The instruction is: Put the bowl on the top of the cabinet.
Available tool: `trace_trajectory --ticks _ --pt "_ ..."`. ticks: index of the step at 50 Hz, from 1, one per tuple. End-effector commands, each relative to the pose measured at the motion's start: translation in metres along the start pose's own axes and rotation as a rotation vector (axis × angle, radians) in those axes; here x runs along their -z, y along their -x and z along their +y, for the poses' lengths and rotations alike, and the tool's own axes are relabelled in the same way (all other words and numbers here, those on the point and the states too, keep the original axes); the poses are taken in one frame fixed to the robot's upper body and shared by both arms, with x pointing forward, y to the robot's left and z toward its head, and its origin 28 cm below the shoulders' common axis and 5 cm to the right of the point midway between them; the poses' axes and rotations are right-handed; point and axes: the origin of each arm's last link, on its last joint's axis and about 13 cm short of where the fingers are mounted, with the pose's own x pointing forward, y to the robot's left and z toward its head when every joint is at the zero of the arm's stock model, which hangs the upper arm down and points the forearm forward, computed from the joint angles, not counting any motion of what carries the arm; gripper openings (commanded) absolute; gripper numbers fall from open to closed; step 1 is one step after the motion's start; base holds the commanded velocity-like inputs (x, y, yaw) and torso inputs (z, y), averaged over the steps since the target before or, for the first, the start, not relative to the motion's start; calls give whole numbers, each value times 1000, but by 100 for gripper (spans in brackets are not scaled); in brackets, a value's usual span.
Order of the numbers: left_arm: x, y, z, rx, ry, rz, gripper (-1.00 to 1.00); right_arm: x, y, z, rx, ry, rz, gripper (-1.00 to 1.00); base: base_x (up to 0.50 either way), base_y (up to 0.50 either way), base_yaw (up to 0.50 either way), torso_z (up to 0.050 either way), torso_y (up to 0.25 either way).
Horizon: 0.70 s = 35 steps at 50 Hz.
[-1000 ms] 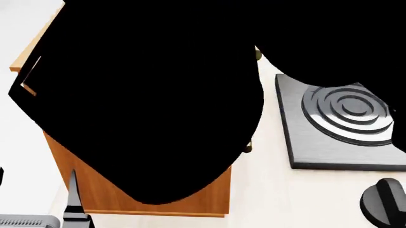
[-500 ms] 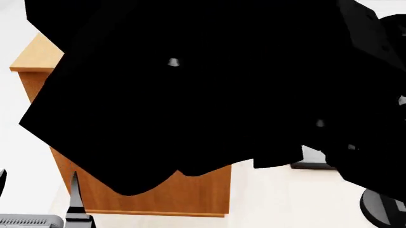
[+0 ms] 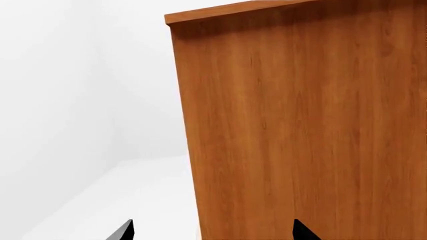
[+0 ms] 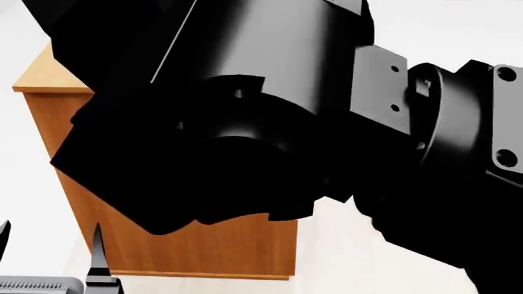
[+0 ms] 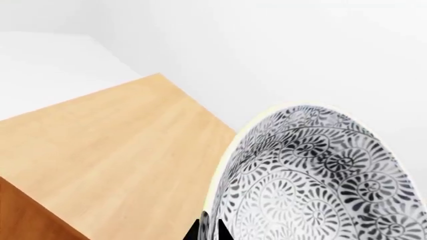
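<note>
Our right claw [image 5: 212, 231] grips the bowl [image 5: 320, 175] by its rim, one dark finger on the outer wall and the other inside, so the patterned bowl stands tilted right at the claw, above the light wooden top of the cabinet [image 5: 107, 155] and not touching it. Our left claw [image 3: 212, 231] hangs low with its two fingertips spread apart and nothing between them, the cabinet's orange-brown side panel rising just beyond them. From the head, our right arm [image 4: 270, 122] hides most of the cabinet.
</note>
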Motion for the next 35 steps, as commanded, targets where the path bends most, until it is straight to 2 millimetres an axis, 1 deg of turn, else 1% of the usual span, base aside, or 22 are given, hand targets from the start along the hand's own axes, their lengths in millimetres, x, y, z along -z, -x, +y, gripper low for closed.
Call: trace_trajectory --ticks 1,14,20,30,35 --pt "1 0 0 2 0 3 100 3 -10 6 10 21 -14 -100 0 0 0 0 0" --pt "0 0 0 0 -5 5 100 1 -8 14 -7 -2 -33 -100 0 0 0 0 0" --pt "2 0 -1 2 -9 7 100 5 -10 17 -3 0 -31 -100 0 0 0 3 2" --pt "3 0 0 1 -8 7 100 6 -15 18 16 9 -25 -100 0 0 0 0 0" --pt "5 -2 0 -6 -7 12 100 8 -23 20 20 20 -20 -100 0 0 0 0 0"
